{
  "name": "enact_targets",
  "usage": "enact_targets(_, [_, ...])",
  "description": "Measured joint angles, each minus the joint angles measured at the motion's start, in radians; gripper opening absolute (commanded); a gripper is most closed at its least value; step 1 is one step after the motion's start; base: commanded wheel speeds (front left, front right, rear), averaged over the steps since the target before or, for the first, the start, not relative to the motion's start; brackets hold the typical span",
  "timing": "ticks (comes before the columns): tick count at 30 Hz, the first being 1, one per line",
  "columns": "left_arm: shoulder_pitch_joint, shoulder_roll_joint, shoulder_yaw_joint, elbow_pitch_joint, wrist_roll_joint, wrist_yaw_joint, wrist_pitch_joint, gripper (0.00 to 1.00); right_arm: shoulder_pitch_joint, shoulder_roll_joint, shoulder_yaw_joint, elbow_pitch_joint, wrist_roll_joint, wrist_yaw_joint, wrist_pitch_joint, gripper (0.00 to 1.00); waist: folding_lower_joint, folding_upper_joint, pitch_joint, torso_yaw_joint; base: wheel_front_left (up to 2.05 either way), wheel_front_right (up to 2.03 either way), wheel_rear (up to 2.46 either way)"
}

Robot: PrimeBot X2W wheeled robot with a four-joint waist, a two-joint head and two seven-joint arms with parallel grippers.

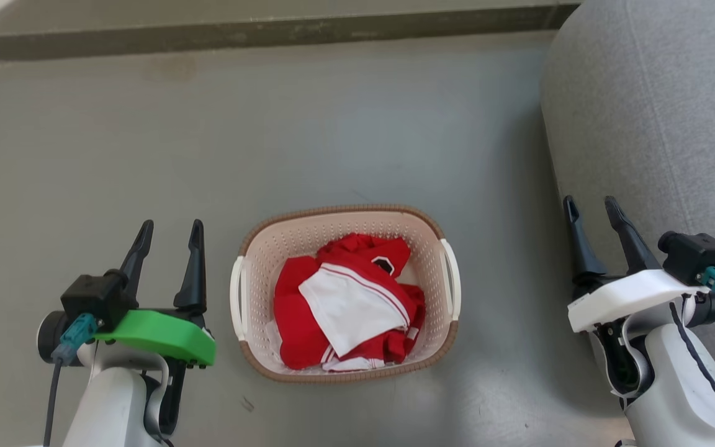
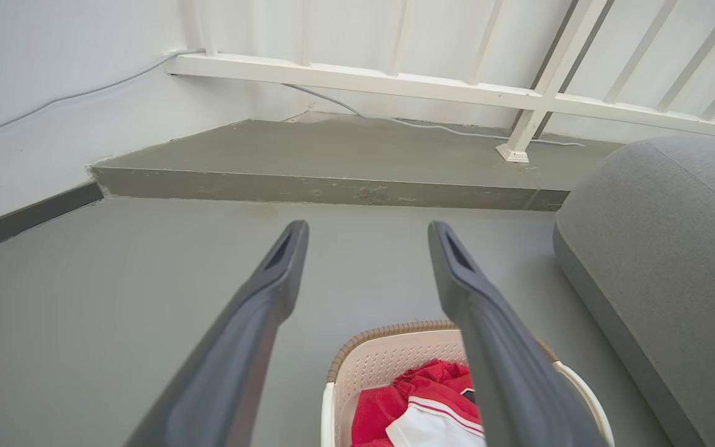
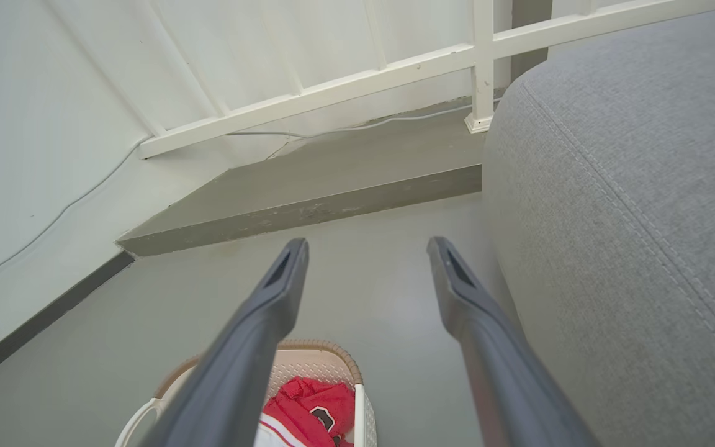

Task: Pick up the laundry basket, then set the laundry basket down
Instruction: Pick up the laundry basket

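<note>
Sitting on the grey floor between your two arms, the laundry basket rests upright. It is well short of the raised step at the floor's far edge and near, but apart from, the grey cushion on your right. Your left tool is just beside the basket's left handle, fingers spread and holding nothing. Your right tool is likewise spread and empty, farther out from the right handle and close to the cushion. Nothing is lifted yet, so the pickup lies ahead of you.

Expect the basket to be light: it is thin perforated plastic with only a red and white garment lying loose inside. The walls will likely flex if squeezed, and the smooth plastic may slip. Take it by the two white handles, one per tool, and raise both sides evenly. A lopsided lift could tilt it and shift the cloth.
</note>
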Motion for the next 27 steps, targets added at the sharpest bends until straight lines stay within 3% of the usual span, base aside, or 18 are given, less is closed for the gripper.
enact_targets(27, [-0.269,-0.012,-0.109,0.381,-0.072,-0.005,0.000,1.00,-0.241,0.008,0.094,0.351,0.037,0.009,0.020,1.00,0.0001,0.0000,0.259,0.029,0.00,0.00,0.00])
